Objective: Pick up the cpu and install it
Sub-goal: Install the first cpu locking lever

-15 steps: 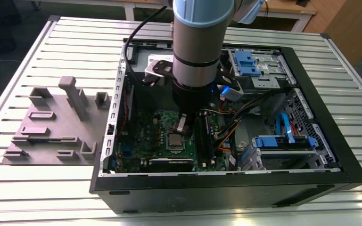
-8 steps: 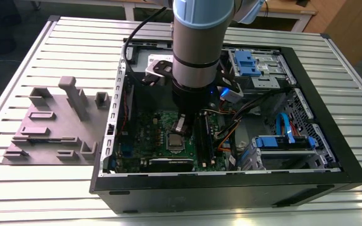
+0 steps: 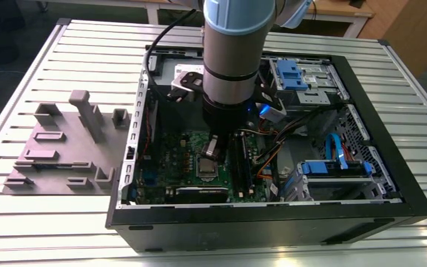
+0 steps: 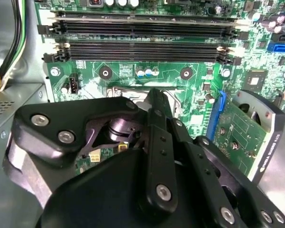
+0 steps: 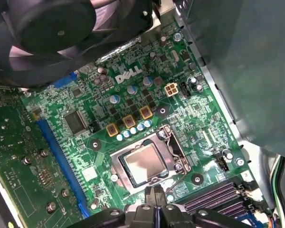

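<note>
- computer case (image 3: 273, 225), open, on the slatted counter (image 3: 65, 222), enclosing the green motherboard (image 5: 190, 109);
- gripper (image 5: 155, 191) hangs just above the motherboard's middle; fingers (image 4: 157, 137) pressed together, holding nothing;
- cpu (image 5: 143, 164) lies flat inside the socket frame at the motherboard's middle

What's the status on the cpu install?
End effector low over the green board, at the socket edge. cpu lying flat in the socket, clear of the end effector. Nothing on top of it.
</note>
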Robot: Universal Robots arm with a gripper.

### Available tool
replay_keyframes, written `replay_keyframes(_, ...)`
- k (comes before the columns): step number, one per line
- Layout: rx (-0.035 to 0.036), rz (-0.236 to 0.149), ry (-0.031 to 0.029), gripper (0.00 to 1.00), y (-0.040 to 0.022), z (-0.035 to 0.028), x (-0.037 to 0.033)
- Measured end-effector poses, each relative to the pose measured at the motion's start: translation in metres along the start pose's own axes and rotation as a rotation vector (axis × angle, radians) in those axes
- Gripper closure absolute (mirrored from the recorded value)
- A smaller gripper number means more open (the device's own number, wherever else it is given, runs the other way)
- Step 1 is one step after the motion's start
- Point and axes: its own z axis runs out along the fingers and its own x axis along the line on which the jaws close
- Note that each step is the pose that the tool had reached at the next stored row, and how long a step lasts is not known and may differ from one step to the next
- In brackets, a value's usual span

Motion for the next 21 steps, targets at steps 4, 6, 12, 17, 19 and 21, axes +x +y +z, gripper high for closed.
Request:
replay_keyframes(4, -0.0008, 0.012, 0.001, 0.9, -0.0002, 0.0038, 0.0005)
replay_keyframes(6, -0.0011, 0.02, 0.0012, 0.9, -0.0003, 0.0066, 0.0009)
replay_keyframes(12, -0.002, 0.037, 0.0021, 0.9, -0.0003, 0.0109, 0.0012)
replay_keyframes(17, -0.0022, 0.051, 0.0026, 0.9, 0.0004, 0.0128, 0.0014)
replay_keyframes(19, -0.0014, 0.057, 0.0021, 0.9, 0.0012, 0.0141, 0.0015)
replay_keyframes(21, 0.0002, 0.065, 0.0015, 0.9, 0.0017, 0.0161, 0.0016)
